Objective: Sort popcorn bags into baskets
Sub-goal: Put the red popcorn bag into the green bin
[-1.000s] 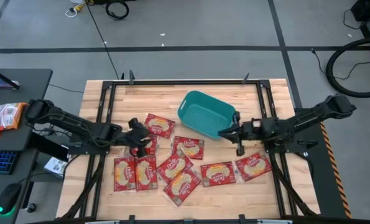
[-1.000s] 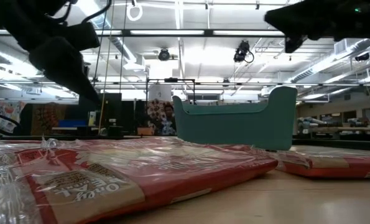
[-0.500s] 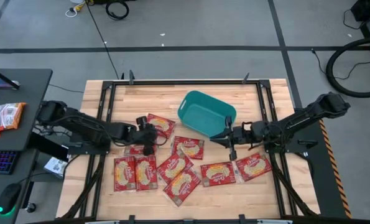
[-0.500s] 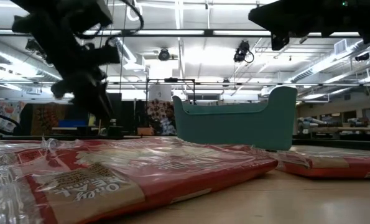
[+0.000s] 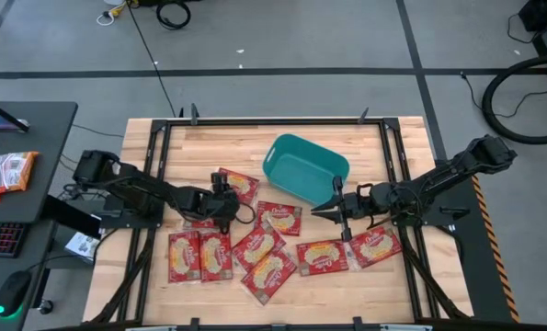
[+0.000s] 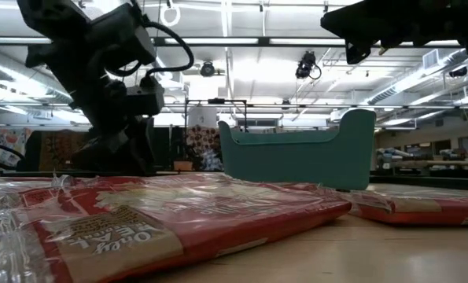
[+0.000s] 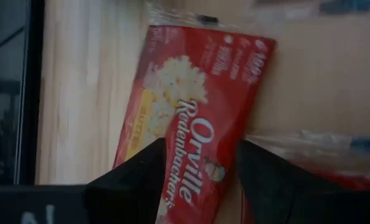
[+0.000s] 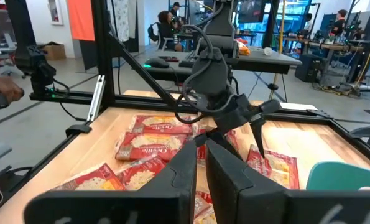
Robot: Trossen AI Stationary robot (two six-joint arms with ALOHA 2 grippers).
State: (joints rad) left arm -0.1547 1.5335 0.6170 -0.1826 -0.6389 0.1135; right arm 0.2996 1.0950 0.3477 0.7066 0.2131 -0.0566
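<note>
Several red popcorn bags lie flat on the wooden table, among them one [image 5: 242, 186] near the basket and others [image 5: 279, 217] [image 5: 322, 256] [image 5: 374, 246] [image 5: 199, 256] closer to the near edge. The teal basket [image 5: 305, 167] stands on its base toward the far side, with no bag in it. My left gripper [image 5: 221, 199] is open and low over the bag [image 7: 200, 118] next to the basket, its fingertips over the bag's near end. My right gripper [image 5: 326, 211] is shut and holds nothing. It hangs above the table [image 6: 367, 31] by the basket's near right corner. My left gripper comes at the red bag from above, pointing down, its two fingers [image 7: 138, 180] over one end of the bag [image 7: 197, 168]. The bag lies flat on the table. I cannot tell whether the fingers touch it.
Black frame rails [image 5: 153, 175] run along the table's left and right sides. A desk [image 5: 16, 184] with snack packs, a keyboard and a mouse stands off the table's left edge. People show in the room beyond the table [image 8: 172, 18].
My left gripper has moved toward the table's right and come down from well above the table to just over the bag by the basket. My right gripper has drifted a little toward the table's left and near edge, staying high. No bag has moved.
</note>
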